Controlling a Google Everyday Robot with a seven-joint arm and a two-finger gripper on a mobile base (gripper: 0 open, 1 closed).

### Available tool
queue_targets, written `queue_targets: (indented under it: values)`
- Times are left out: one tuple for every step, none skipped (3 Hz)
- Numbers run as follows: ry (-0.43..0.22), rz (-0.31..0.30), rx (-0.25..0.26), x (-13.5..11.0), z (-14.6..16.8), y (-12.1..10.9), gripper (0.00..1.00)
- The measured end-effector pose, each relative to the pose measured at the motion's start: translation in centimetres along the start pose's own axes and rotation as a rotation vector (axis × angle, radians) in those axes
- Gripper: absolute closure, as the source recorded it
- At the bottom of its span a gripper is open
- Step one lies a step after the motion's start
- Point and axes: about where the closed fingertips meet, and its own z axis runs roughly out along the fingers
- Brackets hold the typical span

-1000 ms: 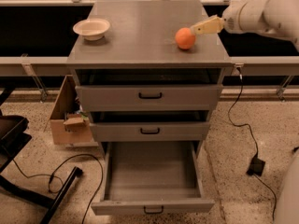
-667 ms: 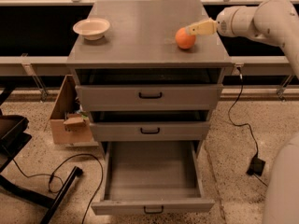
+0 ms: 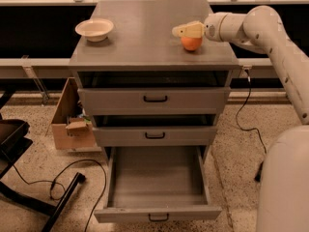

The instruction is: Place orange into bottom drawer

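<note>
Shifted toward 9 o'clock since a second ago: cream two-finger gripper (image 3: 185,31), reaching in from 3 o'clock and now lying across the top of the small round orange fruit (image 3: 192,45). Open or clamped: cannot tell. Fruit unmoved, resting at 4 o'clock on the flat grey metal cabinet top (image 3: 145,40). Ball-shaped, so no long axis or heading to read. At 9 o'clock on that top, shallow cream bowl (image 3: 94,34), showing only its own pale inside. Down at 6 o'clock, deep grey bottom drawer (image 3: 125,214) pulled out, bare grey floor showing. At 8 o'clock, brown cardboard box (image 3: 62,116), contents unclear.
</note>
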Motion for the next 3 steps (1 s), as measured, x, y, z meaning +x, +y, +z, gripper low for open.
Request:
queue_targets:
  values:
    - [0.007, 0.033, -0.038, 1.2, 2.0, 1.5, 0.00]
    - [0.032, 0.062, -0.022, 2.6, 2.2, 1.5, 0.00]
    - [0.068, 0.090, 0.011, 4.6, 1.7, 1.5, 0.00]
